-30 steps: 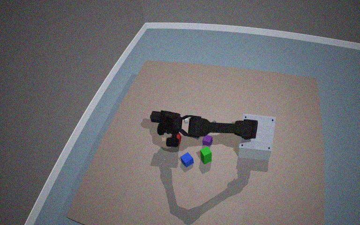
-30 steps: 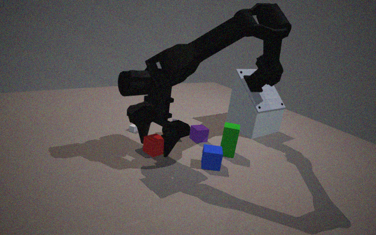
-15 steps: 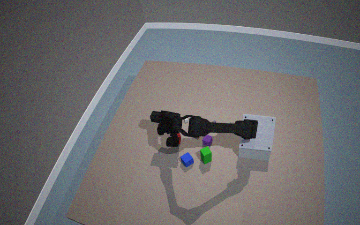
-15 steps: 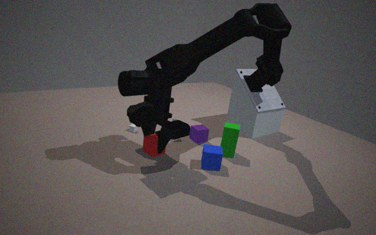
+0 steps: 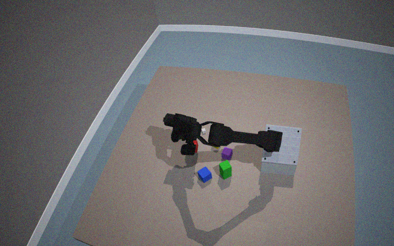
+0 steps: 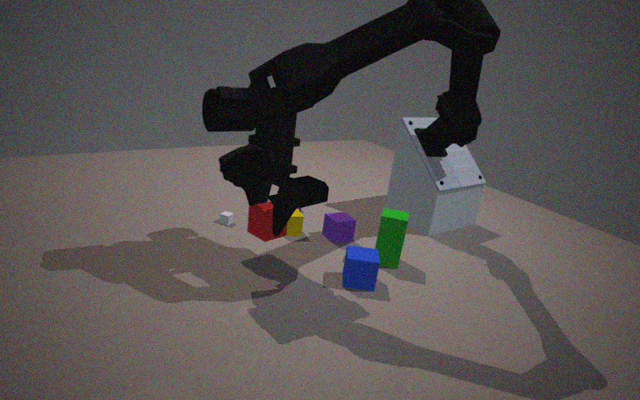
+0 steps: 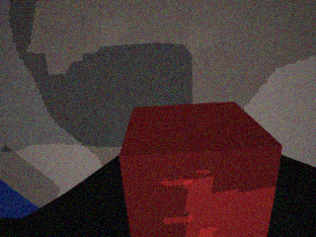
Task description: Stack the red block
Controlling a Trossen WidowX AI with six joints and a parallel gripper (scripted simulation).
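The red block (image 5: 195, 146) (image 6: 258, 224) (image 7: 197, 195) is held between the two black fingers of my gripper (image 6: 267, 217) (image 7: 187, 155), a little above the surface, with its shadow below it and apart from it in the exterior view. My gripper is shut on the red block and points down. In the top view the hand hides part of the block. The green tower (image 5: 225, 170) (image 6: 392, 240) stands upright, to the right of the gripper in the top and exterior views. Its top is bare. The wrist view does not show the tower.
A blue block (image 5: 204, 174) (image 6: 361, 269) (image 7: 12, 203) stands close beside the tower. A purple block (image 5: 227, 153) (image 6: 338, 227) stands on its other side. A yellow object (image 5: 216, 148) (image 6: 296, 224) is partly hidden by the arm. A small white cube (image 5: 203, 131) (image 6: 226, 218) lies farther back.
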